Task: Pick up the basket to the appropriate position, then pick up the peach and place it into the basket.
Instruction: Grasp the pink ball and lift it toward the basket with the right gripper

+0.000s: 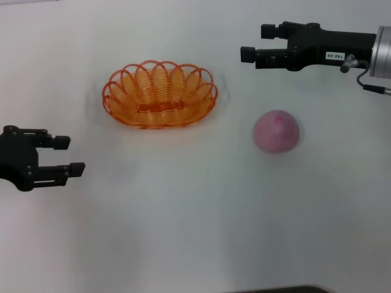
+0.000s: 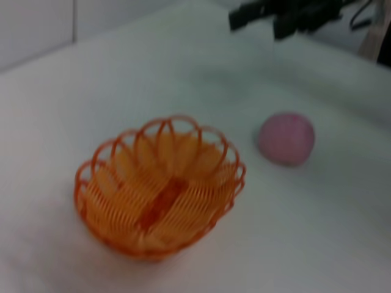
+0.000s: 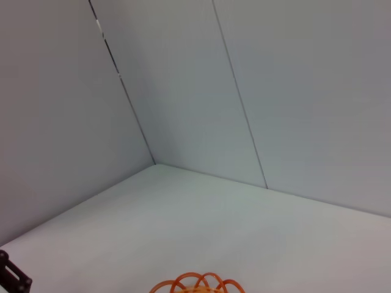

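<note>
Basket [image 1: 160, 94], orange and oval, is seen upright on the white table [image 1: 195, 232] with its opening upward and its long axis running left to right across the head view, the flat base strip lying along that axis. Well apart to its right, the pink peach [image 1: 277, 130] is set on the table. The right gripper [image 1: 255, 43] is held beyond the peach with fingers spread, and the left gripper [image 1: 68, 155] is held near the basket's left, likewise spread and empty.
</note>
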